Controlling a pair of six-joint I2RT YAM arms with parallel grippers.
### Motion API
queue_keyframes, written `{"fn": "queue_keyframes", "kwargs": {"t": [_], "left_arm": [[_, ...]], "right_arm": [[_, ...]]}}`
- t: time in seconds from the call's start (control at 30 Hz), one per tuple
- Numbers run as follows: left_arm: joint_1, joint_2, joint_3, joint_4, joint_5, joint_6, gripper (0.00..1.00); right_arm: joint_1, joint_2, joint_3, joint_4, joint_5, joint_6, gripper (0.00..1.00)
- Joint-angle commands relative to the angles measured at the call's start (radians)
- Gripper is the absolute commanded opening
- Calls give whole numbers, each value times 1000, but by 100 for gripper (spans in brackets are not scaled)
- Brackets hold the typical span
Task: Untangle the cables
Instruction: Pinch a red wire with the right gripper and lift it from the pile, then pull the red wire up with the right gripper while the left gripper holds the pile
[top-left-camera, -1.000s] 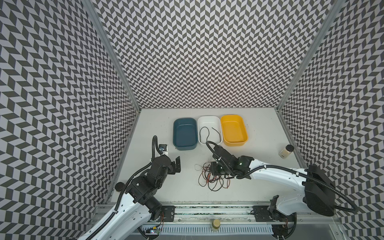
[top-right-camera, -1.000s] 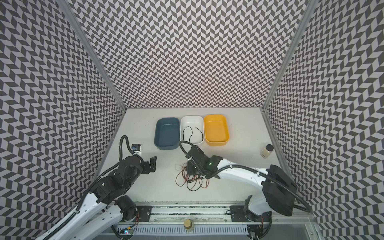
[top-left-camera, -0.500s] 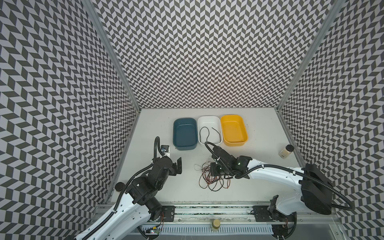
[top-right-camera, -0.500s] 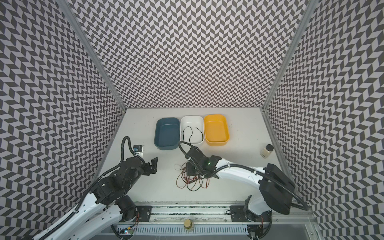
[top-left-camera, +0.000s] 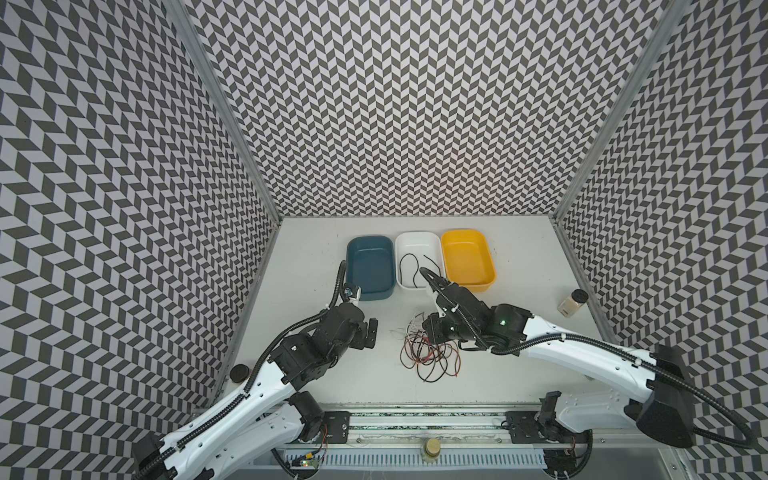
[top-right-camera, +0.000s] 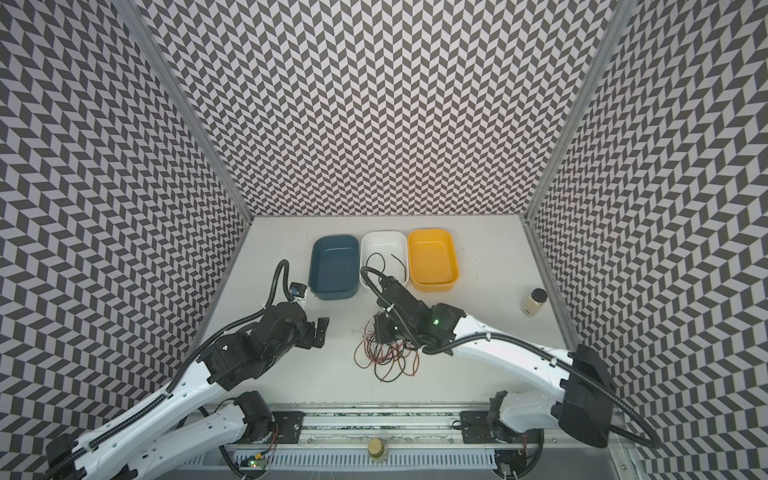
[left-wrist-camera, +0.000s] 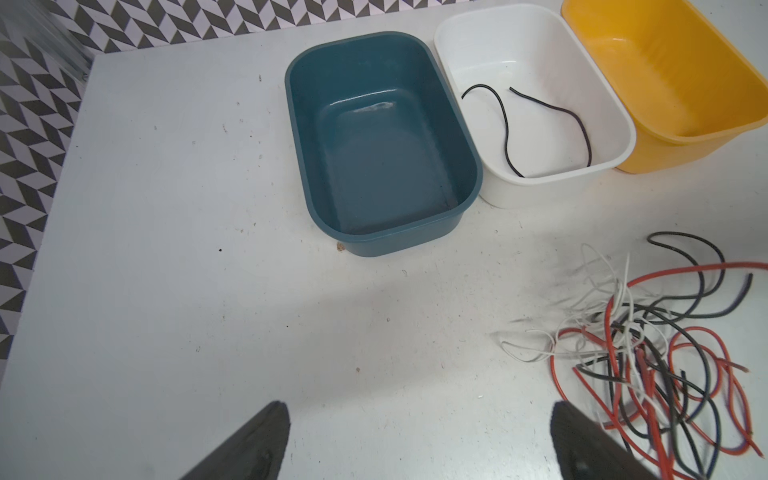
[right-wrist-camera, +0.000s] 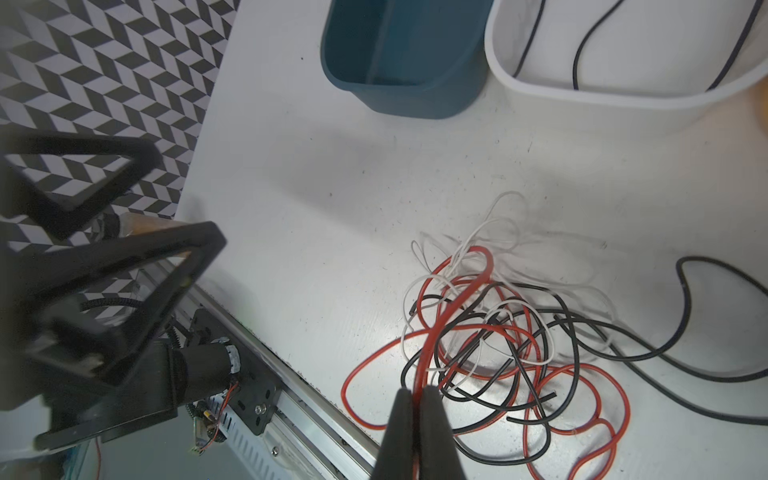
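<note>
red-orange, black and white thin cables (top-left-camera: 428, 353) lie in one loose tangled heap on the white tabletop (top-left-camera: 316, 257). the heap sits near the table's front edge, between the two arms in both top views. white strands spread along the side of the heap nearest the trays, and red-orange and black loops fan out towards the front rail.

the right gripper (right-wrist-camera: 417, 395) is over the tray-side part of the heap. in the right wrist view its two black fingertips are pressed together on a single red-orange strand (right-wrist-camera: 455, 297), which rises out of the heap to the tips. one long black loop (right-wrist-camera: 685, 299) trails away from the heap across bare table.

the left gripper (left-wrist-camera: 417, 409) hangs over bare tabletop just left of the heap. its jaws stand wide apart with only table showing between them.

behind the heap, three rectangular plastic trays stand side by side in a row: a dark teal tray (left-wrist-camera: 374, 158), a white tray (left-wrist-camera: 540, 187) and a yellow tray (left-wrist-camera: 665, 62). one thin black cable (left-wrist-camera: 506, 141) lies curled inside the white tray.

a small clear jar with a black lid (top-left-camera: 572, 302) stands near the table's right edge, well apart from the cables. another jar with a black lid stands at the left front corner beside the left arm.
</note>
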Motion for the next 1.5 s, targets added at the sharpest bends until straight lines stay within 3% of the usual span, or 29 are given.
{"fn": "queue_keyframes", "kwargs": {"t": [0.0,0.3,0.47,0.57,0.77,0.97,1.17,1.3,1.47], "left_arm": [[-5,19,27,-20,26,12,100],[-3,138,77,71,-9,75,100],[-1,210,85,16,-18,102,100],[-2,181,65,-8,-143,86,100],[-2,63,6,54,-168,99,100],[-5,106,13,30,-212,95,100],[-4,118,15,26,-216,96,100],[-15,95,16,28,-180,93,100],[-32,7,31,73,101,87,100]], "right_arm": [[-5,-41,84,-90,32,-99,0],[-5,-47,273,-239,36,-197,0],[-6,-40,375,-323,62,-226,0],[-4,-43,422,-365,97,-231,0],[-7,-47,551,-453,182,-269,0],[-15,-44,714,-533,244,-316,0],[-18,-40,802,-581,215,-311,0],[-20,-59,801,-562,140,-279,0],[-20,-96,754,-529,115,-275,0]]}}
